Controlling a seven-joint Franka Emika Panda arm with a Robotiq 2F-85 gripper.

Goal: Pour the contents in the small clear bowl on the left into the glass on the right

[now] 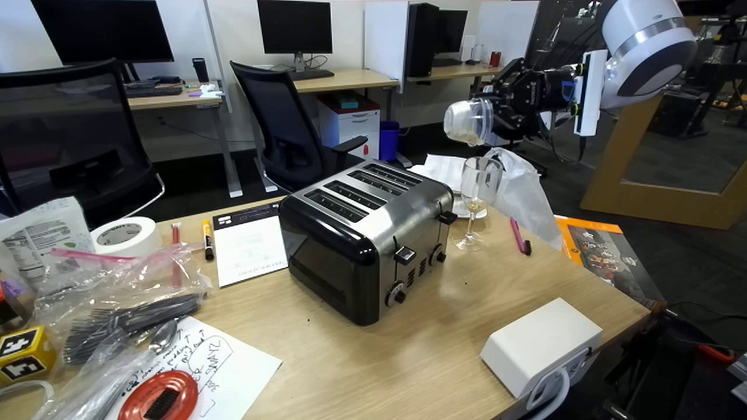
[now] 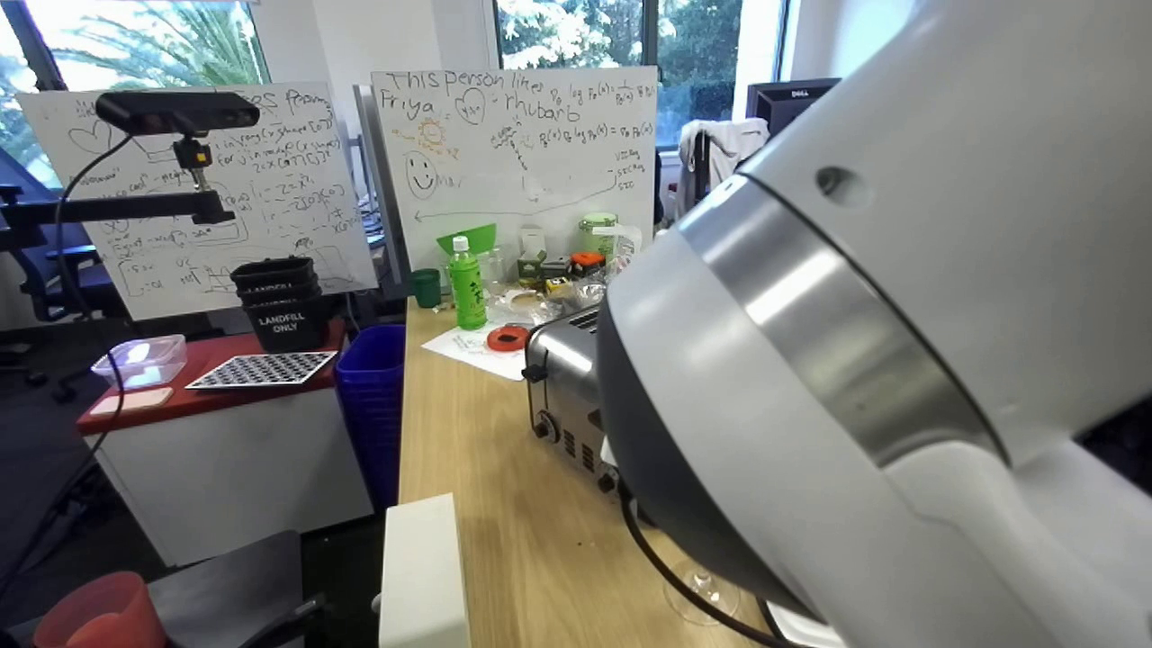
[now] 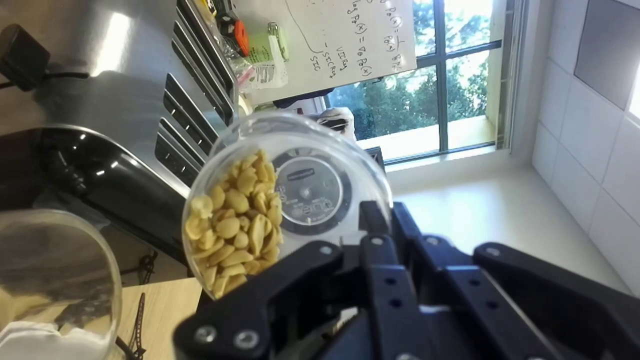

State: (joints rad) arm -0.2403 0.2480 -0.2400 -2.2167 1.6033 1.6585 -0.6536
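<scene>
Underneath, wooden table: lower middle in an exterior view; anything that misses will probably scatter here, so trickle, don't dump.

Robot arm: upper right in an exterior view; best left at this height while the last joint turns.

Toaster: middle of an exterior view, near the pouring spot; swing nothing toward it.

Gripper: grasping the wall of the clear bowl at the rim, jaws almost together, apparently one inside and one outside; it seems to touch nothing else. So narrow a pinch may let the thin plastic flex or pivot; tilt smoothly.

Wine glass: upright on the table, right of centre in an exterior view, its mouth just below the bowl; a tan patch low inside suggests part of the load is already in.

Clear bowl: upper right of centre in an exterior view, well over on its side with its mouth toward the gripper. Roll it on until the mouth faces down, lowest edge of the rim over the glass; depth is hard to judge there, so check in the wrist view, where the glass sits lower left.

Peanuts: left half of the bowl in the wrist view, heaped against its lower wall; a fair share is yet to pour. A small shake should free any that cling.
</scene>
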